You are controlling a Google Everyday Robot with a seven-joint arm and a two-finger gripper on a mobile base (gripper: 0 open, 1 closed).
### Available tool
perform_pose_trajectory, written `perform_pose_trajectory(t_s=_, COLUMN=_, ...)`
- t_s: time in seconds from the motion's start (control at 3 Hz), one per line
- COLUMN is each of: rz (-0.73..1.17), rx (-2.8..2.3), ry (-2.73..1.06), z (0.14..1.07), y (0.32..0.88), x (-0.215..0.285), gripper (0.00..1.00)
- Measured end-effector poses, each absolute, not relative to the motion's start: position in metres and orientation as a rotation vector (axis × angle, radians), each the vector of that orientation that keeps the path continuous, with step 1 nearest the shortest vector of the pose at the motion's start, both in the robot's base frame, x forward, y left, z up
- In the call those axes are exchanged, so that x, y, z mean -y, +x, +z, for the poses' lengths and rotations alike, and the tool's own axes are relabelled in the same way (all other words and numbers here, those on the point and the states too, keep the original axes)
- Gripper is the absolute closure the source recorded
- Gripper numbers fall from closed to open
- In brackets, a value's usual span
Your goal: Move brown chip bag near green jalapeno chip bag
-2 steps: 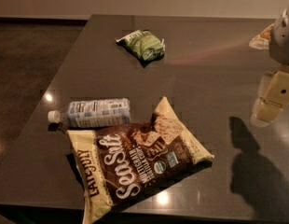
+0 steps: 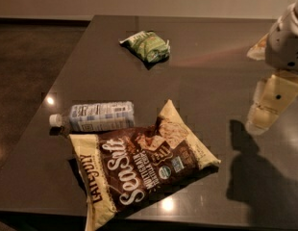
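The brown chip bag lies flat near the table's front edge, large and crinkly with cream edges and white "Sea Salt" lettering. The green jalapeno chip bag lies far back on the table, small and puffy. My gripper hangs above the table at the right edge of the view. It is well to the right of the brown bag, apart from it, and holds nothing that I can see. Its shadow falls on the table below it.
A clear plastic bottle with a pale label lies on its side, just behind and left of the brown bag. The dark glossy table has its left edge next to a dark floor.
My gripper and arm have shifted slightly to the left. The bags and the bottle have not moved.
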State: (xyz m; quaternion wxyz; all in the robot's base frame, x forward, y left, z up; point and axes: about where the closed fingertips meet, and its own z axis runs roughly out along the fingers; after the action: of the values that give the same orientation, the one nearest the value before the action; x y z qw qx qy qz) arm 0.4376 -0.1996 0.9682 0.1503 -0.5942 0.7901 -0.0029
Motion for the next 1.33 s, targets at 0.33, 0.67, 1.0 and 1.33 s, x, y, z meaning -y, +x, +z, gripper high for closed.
perform_pose_trajectory(t_s=0.33, rz=0.201, rx=-2.318, ry=-1.715, z=0.945, y=0.43, x=0.163, gripper=0.0)
perform_pose_trajectory(t_s=0.67, rz=0.283, rx=-2.332, ry=-1.716, z=0.937, y=0.427, x=0.149, gripper=0.0)
perform_pose_trajectory(t_s=1.0, rz=0.444, rx=-2.26, ry=-1.755, z=0.915, y=0.411, x=0.106, gripper=0.0)
perform_pose_trajectory(t_s=1.33, rz=0.576, rx=-2.214, ry=-1.801, z=0.887, y=0.398, x=0.069, gripper=0.0)
